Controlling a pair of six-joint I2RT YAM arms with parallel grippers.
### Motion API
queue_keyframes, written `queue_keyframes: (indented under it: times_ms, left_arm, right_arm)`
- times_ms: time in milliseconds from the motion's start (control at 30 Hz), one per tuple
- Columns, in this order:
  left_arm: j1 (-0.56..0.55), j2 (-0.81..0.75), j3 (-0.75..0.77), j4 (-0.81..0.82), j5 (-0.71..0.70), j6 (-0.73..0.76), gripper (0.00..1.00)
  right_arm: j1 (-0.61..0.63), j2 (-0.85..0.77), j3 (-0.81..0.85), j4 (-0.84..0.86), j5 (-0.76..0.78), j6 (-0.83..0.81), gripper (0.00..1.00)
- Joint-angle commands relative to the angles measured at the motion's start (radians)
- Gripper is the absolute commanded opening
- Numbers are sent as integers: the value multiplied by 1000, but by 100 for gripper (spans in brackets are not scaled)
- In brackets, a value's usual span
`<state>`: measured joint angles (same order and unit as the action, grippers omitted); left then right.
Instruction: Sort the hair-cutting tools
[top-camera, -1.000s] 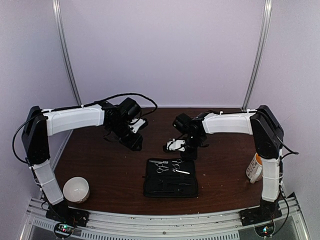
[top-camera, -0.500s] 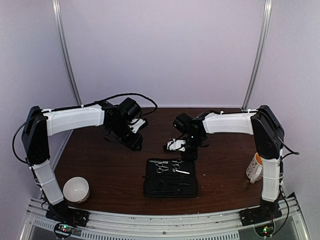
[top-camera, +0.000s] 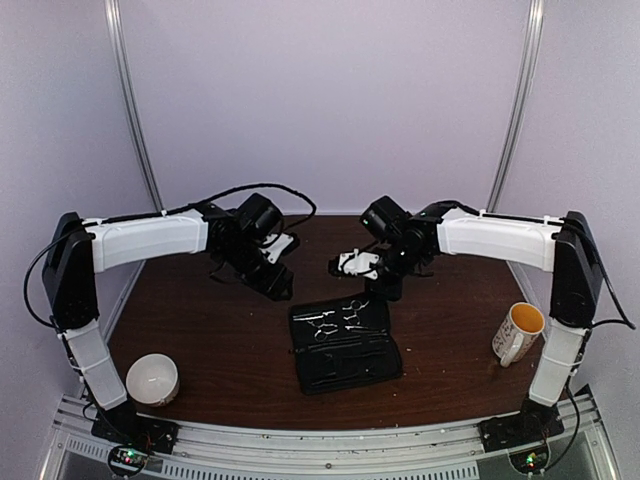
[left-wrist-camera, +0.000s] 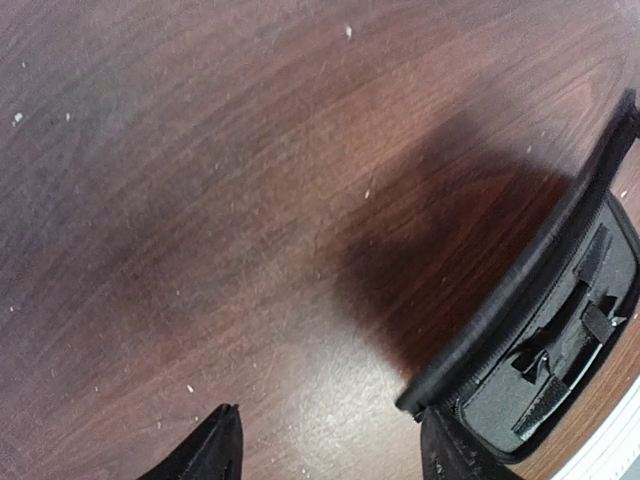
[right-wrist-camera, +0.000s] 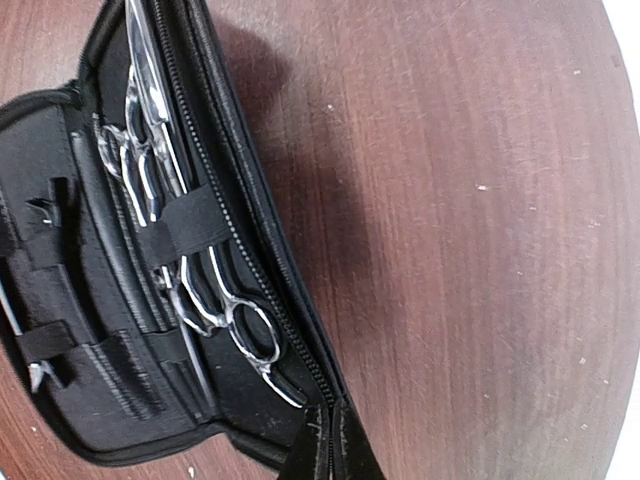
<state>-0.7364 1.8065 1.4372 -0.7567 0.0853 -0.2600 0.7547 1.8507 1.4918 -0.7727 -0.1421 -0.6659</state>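
Note:
An open black fabric case (top-camera: 345, 355) lies in the middle of the table. Two silver scissors (top-camera: 337, 318) are strapped under elastic in its far half; the right wrist view shows them (right-wrist-camera: 170, 215) side by side, one pair's ring loops towards the fingers, the other's away from them. Thin black sticks (right-wrist-camera: 110, 270) sit in the slots beside them. My right gripper (top-camera: 388, 286) is at the case's far right corner, and its fingers (right-wrist-camera: 335, 452) are shut on the zip edge of the case (right-wrist-camera: 250, 200). My left gripper (top-camera: 277, 287) hovers low by the case's far left corner (left-wrist-camera: 520, 300), open (left-wrist-camera: 335, 455) over bare wood.
A white bowl (top-camera: 152, 379) stands at the near left. A white and orange mug (top-camera: 520, 333) stands at the near right, close to the right arm's base. The table is dark brown wood (top-camera: 220, 330), with pale walls behind.
The right arm has swung out and away, its gripper closing fully, and the case has turned with its far right corner drawn along. The left gripper has opened wider.

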Motion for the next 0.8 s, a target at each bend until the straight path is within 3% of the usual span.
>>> queue_keyframes:
  times_ms: [0,100,333,600,767]
  left_arm:
    - [9,-58,-10,115,2,-7,65]
    - [37,-5,31,112,21,-22,64]
    - [55,155,127,122,252,-13,52]
    - [-37,112,37,126,300,4,50]
    - [-118,56,-36,111,197,-27,51]
  right_arm:
    - [25,-111,-54,55,11,11,0]
    - [50,-179,-115,88,-6,-6,0]
    - [124,-335,-402,223,-64,-96,0]
    - [304,-447,-622,257,20,-83,0]
    - [395,-505,-685,179,10,-46,20]
